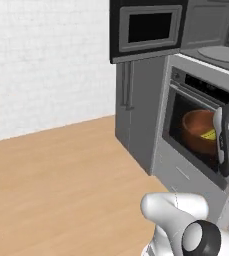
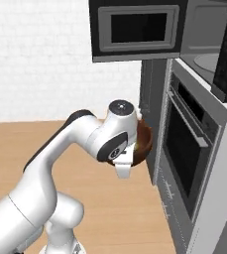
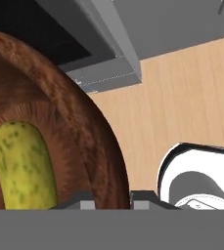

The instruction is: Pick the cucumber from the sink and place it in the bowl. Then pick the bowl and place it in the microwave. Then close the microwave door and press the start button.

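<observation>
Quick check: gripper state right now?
Gripper: shut on the rim of the round reddish-brown wooden bowl, with the yellow-green cucumber inside.

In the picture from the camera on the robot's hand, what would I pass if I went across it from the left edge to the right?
The cucumber, lying inside the bowl → the bowl, its brown wall gripped at the rim by the gripper → the wooden floor.

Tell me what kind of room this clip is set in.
A simulated home kitchen, most likely. A built-in oven with a bar handle sits below an open microwave, in tall grey cabinets on a wood floor. The gripper holds a wooden bowl with a cucumber inside.
</observation>
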